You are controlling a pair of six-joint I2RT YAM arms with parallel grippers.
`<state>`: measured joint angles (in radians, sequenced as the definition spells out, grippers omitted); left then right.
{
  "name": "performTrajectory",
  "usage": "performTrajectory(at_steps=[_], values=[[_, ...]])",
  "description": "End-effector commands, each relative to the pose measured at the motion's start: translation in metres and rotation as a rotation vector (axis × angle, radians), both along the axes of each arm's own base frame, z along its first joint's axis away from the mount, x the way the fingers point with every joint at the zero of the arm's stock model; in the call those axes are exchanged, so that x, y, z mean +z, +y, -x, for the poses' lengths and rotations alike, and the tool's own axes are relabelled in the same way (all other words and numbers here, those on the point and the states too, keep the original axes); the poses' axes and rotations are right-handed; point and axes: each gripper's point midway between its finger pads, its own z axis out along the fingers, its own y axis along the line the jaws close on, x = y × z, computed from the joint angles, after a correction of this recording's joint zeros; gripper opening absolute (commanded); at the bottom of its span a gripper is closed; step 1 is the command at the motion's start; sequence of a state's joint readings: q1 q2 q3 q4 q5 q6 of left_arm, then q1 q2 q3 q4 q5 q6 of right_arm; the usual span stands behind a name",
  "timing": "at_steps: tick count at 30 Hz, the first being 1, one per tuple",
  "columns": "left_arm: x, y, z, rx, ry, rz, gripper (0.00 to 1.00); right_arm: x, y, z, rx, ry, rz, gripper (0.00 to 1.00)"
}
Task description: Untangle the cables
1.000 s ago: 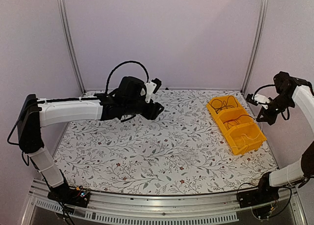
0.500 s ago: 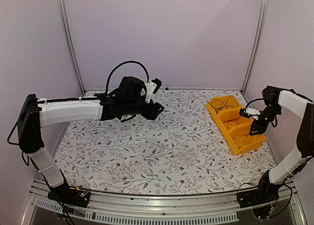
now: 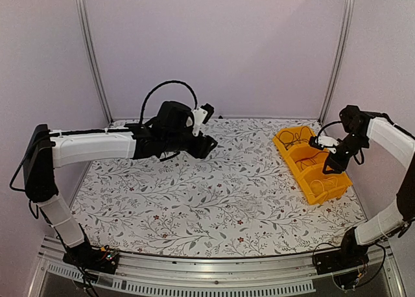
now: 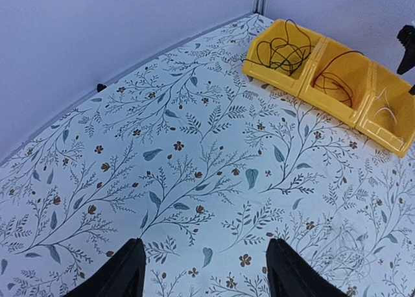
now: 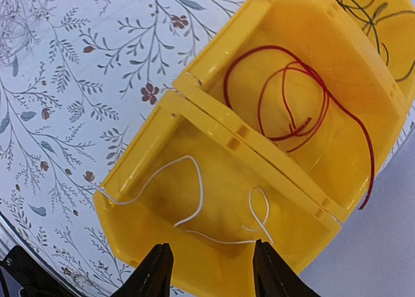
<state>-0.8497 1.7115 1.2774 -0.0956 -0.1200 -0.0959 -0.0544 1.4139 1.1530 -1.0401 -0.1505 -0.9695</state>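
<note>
Right arm has swung in from the side wall, so the right hand (image 3: 332, 163) now hangs over the nearest compartment of the yellow bin (image 3: 322, 194). Its jaws stand apart and hold nothing.

The white cable (image 5: 200, 187) lies loose in that compartment directly under the hand, with one end draped over the rim. This approach is judged to be for a pick-up. The red cable (image 5: 324, 96) sits in the middle compartment and the black cable (image 4: 280, 50) in the far one. One colour per section suggests sorting to keep the strands apart.

The left hand (image 4: 204, 277) is wide and empty. It is parked high over the tabletop (image 3: 214, 193), well apart from the bin, probably to keep out of the way.

A faint pale tangle (image 4: 340, 258) appears to lie on the tabletop near the bin. It is too thin to identify with confidence.
</note>
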Motion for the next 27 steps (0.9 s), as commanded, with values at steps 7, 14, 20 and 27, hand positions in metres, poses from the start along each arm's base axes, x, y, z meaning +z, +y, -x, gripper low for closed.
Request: performTrajectory(at_steps=[7,14,20,27], values=[[-0.015,-0.018,0.009,-0.076,0.077,0.033,0.75,0.005,0.139,0.035,0.301,0.062,-0.279,0.47],[-0.038,-0.027,0.009,-0.079,0.166,0.016,0.73,-0.017,0.215,0.056,0.424,0.199,-0.408,0.46],[-0.038,-0.024,0.007,-0.066,0.157,0.009,0.74,-0.048,0.246,0.077,0.485,0.304,-0.401,0.45],[-0.036,-0.010,-0.005,0.036,0.208,0.068,0.73,-0.051,0.274,0.091,0.604,0.228,-0.322,0.42]])
